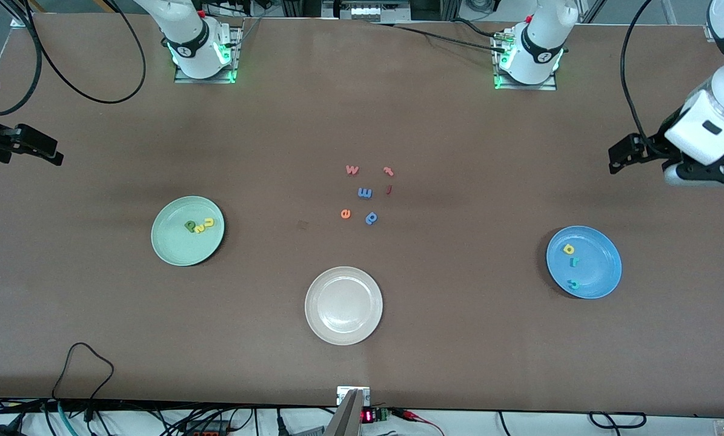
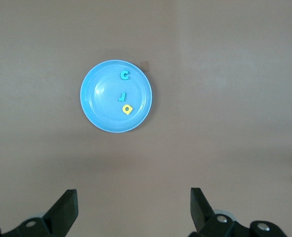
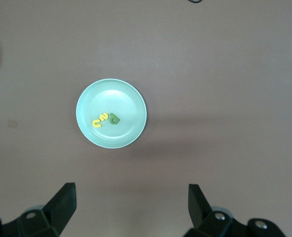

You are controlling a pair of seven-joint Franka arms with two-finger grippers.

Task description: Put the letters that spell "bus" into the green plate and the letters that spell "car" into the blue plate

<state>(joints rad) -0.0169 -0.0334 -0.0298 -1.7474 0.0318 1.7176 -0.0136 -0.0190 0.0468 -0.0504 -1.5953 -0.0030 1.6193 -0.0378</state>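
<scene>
A: Right gripper (image 3: 131,207): status?
B: Raised at the right arm's end of the table, clear of the green plate (image 1: 187,231). Fingers (image 3: 62,205) spread apart, nothing between them. The arm is idle.

A: Contents of the green plate?
B: Three letters lying together in it: the green b (image 1: 189,226), the yellow s (image 1: 199,228) touching it, and the yellow u (image 1: 209,223) just beside the s.

A: Centre of the table?
B: The white plate (image 1: 343,305) sits nearest the front camera. Farther from the camera is a loose group: pink w (image 1: 352,169), blue m (image 1: 365,193), orange e (image 1: 345,213), blue p (image 1: 371,218), and two small red pieces (image 1: 388,171) whose shapes cannot be read.

A: Blue plate (image 1: 584,261)?
B: At the left arm's end of the table. It holds the yellow a (image 1: 569,249), the teal r (image 1: 574,263) nearer the camera, and the teal c (image 1: 574,284) nearer still. The three lie in a row, apart from each other.

A: Left gripper (image 2: 134,210)?
B: Raised at that end, not over the blue plate. Fingers (image 2: 66,207) released wide, holding nothing. The arm is moving.
</scene>
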